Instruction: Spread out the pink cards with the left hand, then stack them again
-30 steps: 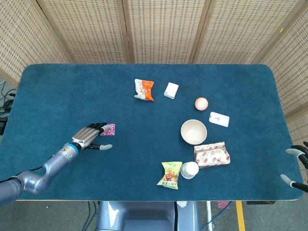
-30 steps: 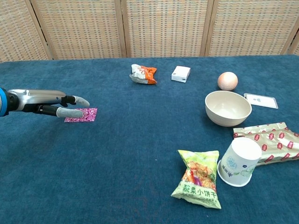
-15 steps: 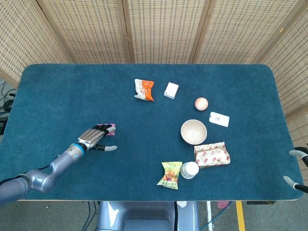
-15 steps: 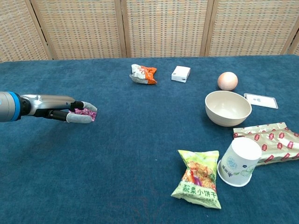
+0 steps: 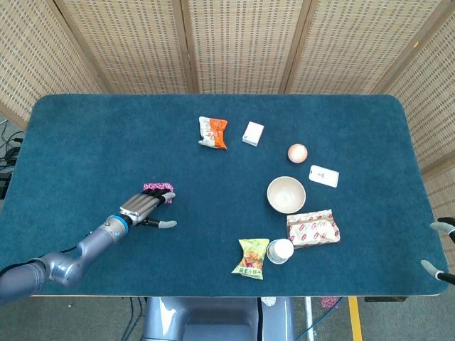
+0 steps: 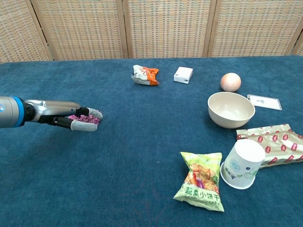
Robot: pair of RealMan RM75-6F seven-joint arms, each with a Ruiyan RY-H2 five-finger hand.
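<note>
The pink cards (image 5: 157, 188) lie in a small stack on the blue tablecloth, left of centre. My left hand (image 5: 146, 207) reaches over them from the near left, with its outstretched fingers lying on top and hiding most of the stack. The thumb (image 5: 168, 224) sticks out to the side, apart from the cards. In the chest view the pink cards (image 6: 86, 118) peek out between the fingers and thumb of the left hand (image 6: 71, 118). Only fingertips of my right hand (image 5: 439, 247) show at the right edge, spread, with nothing in them.
An orange snack bag (image 5: 212, 132) and a white box (image 5: 252, 133) lie at the back. On the right are an egg (image 5: 297, 152), a white card (image 5: 323, 175), a bowl (image 5: 286, 195), a red packet (image 5: 313, 228), an upside-down paper cup (image 5: 281, 251) and a green snack bag (image 5: 252, 258).
My left hand has slid towards me and to the right over the pink cards, now covering most of them. The right hand has barely moved.
</note>
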